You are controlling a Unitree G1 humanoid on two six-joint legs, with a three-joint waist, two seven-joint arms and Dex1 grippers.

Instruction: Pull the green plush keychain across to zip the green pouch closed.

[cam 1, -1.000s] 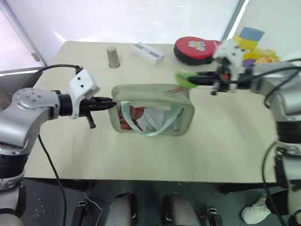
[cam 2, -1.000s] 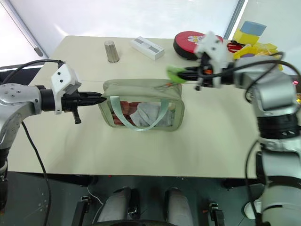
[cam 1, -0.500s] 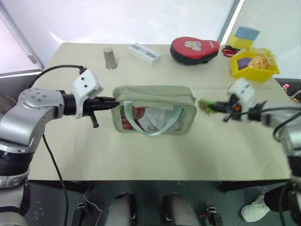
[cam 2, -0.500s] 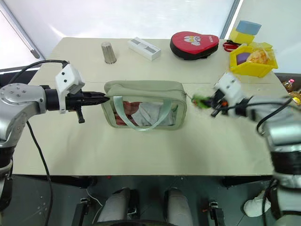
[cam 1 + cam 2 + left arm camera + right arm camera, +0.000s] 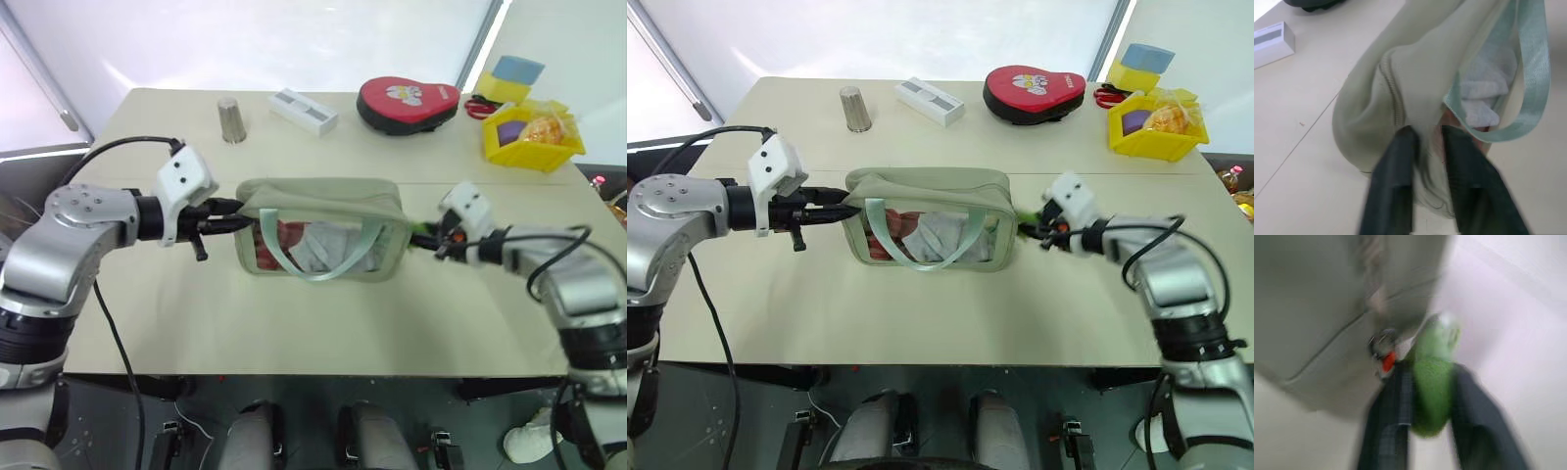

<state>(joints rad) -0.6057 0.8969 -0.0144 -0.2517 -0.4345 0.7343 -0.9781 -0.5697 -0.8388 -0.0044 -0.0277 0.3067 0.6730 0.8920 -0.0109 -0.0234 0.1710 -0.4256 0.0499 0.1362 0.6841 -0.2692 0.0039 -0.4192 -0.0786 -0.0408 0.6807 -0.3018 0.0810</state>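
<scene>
The green pouch point(image 5: 323, 196) stands on the table with its top zipper drawn along the top and its mint strap point(image 5: 318, 257) hanging over the clear front. My left gripper point(image 5: 233, 212) is at the pouch's left end. In the left wrist view its fingers point(image 5: 1396, 166) stand apart, with a fold of pouch fabric point(image 5: 1415, 83) between them. The green plush keychain point(image 5: 1432, 391) sits at the pouch's right end point(image 5: 1011, 220), on a chain with a red bit point(image 5: 1388, 361). My right gripper point(image 5: 1029, 230) is closed on the plush, one finger on each side.
At the back of the table are a metal cup point(image 5: 232, 119), a white box point(image 5: 304, 110) and a red rounded zip case point(image 5: 407, 103). A yellow bin point(image 5: 532, 137) and a blue and yellow block point(image 5: 517, 76) stand at the back right. The table's front edge is near.
My right arm came down from above the pouch's right corner, swung out right with the plush, then came back close to the pouch's right end. The left fingers have parted.
</scene>
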